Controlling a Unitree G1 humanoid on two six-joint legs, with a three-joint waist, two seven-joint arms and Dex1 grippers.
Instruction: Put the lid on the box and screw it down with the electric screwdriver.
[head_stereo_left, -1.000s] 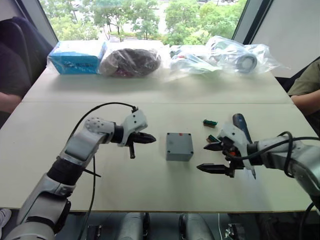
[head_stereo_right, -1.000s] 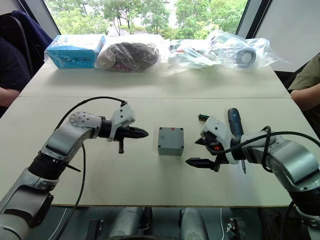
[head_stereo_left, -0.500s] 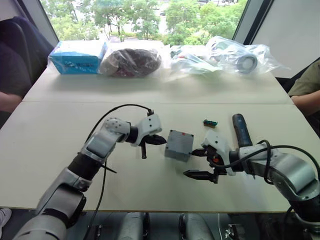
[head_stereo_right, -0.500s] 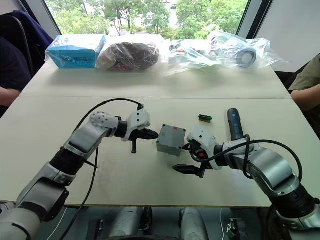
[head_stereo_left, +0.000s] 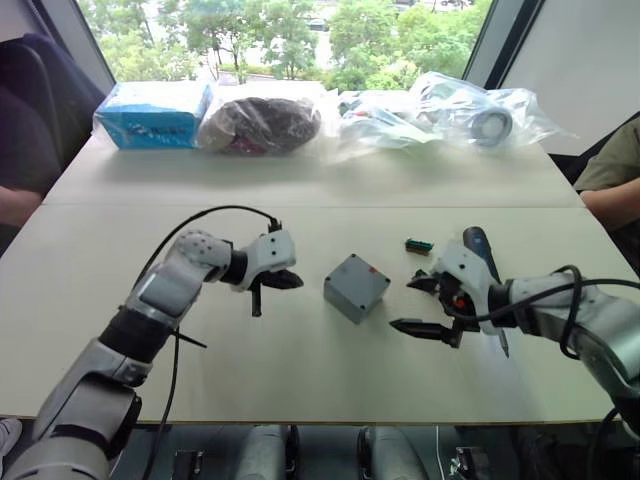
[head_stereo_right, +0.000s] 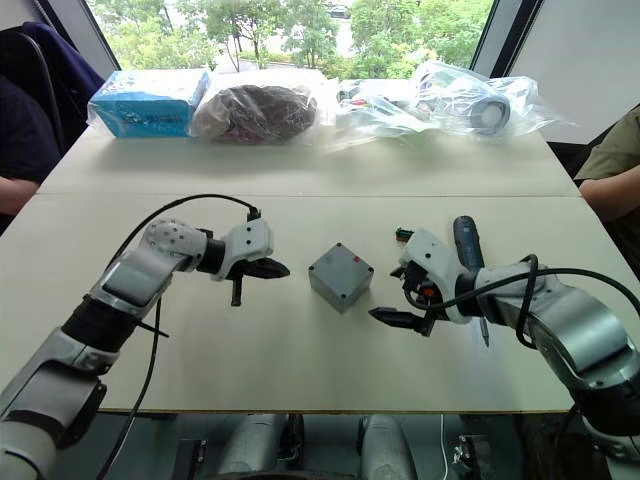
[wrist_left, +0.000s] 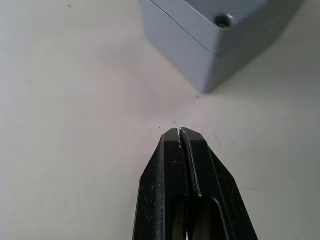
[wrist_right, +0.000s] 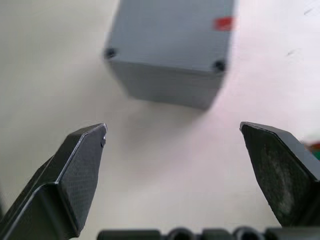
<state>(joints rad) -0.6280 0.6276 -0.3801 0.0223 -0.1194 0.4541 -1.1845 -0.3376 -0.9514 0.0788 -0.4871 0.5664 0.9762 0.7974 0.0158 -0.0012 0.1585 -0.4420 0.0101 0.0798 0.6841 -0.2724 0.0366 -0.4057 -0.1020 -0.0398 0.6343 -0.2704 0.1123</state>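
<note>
Lid: the lid (head_stereo_left: 362, 277) already sits on the box (head_stereo_left: 349, 299); a seam between the two shows on the grey sides in the left wrist view, and the pair stands as one closed cube turned cornerwise, at the middle of the left eye view.
Screws: round holes show at the lid's corners in both wrist views; whether screws sit in them I cannot tell.
Done: placing the lid looks finished.
Left to do: the screwing down, judging by the electric screwdriver (head_stereo_left: 481, 247), which lies flat on the table (head_stereo_left: 300, 375) at centre right, behind the right gripper, held by nothing.
Left gripper: the left gripper (head_stereo_left: 290, 281) has its fingers pressed together with nothing between them, tips aimed at the box from centre left, a gap of bare table between.
Right gripper: the right gripper (head_stereo_left: 413, 304) stands wide apart and empty, just right of the box, not touching it.
Count, box and lid: one closed unit.
Count, screwdrivers: one.
Count, connector pieces: one small green connector piece (head_stereo_left: 418, 245) clearly seen right of centre, above the right gripper; others may be hidden.
Count, back of table: one blue packet (head_stereo_left: 155, 112) at upper left, and several plastic bags (head_stereo_left: 400, 115) along the top.
</note>
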